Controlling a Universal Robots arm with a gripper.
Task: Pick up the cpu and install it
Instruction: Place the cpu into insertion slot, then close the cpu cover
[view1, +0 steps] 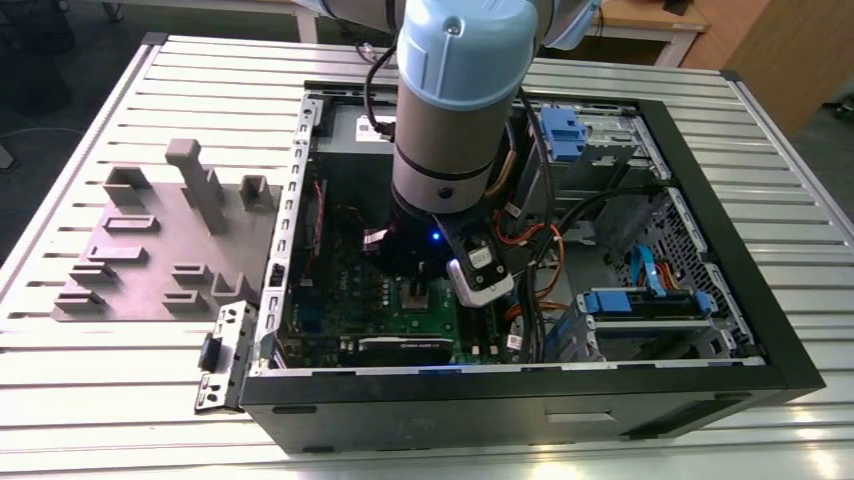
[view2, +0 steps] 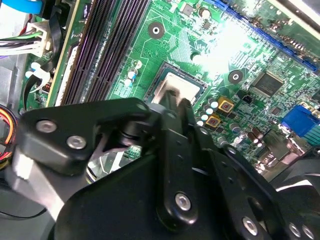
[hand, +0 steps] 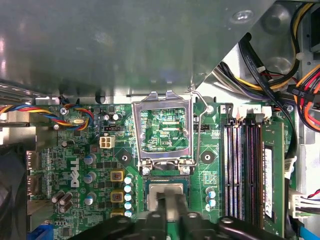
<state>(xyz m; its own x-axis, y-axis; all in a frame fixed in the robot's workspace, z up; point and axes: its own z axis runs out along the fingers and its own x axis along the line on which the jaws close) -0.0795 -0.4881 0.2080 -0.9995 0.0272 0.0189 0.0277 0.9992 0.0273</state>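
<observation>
Poised with the hand (hand: 172, 201) just above the cpu (hand: 168, 189), lying in the socket (hand: 148, 197) on the motherboard (hand: 95, 165). Nearly closed; cannot tell whether clenching or releasing.

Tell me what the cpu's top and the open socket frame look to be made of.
The cpu: pale silver-grey metal by its look, with a matte to satin finish that catches the light evenly in the first wrist view. The socket frame: shiny bare sheet metal, probably steel, with bright glints along its thin bent edges.

Grey fixture block (view1: 150, 250) beside computer case (view1: 534, 412)
</observation>
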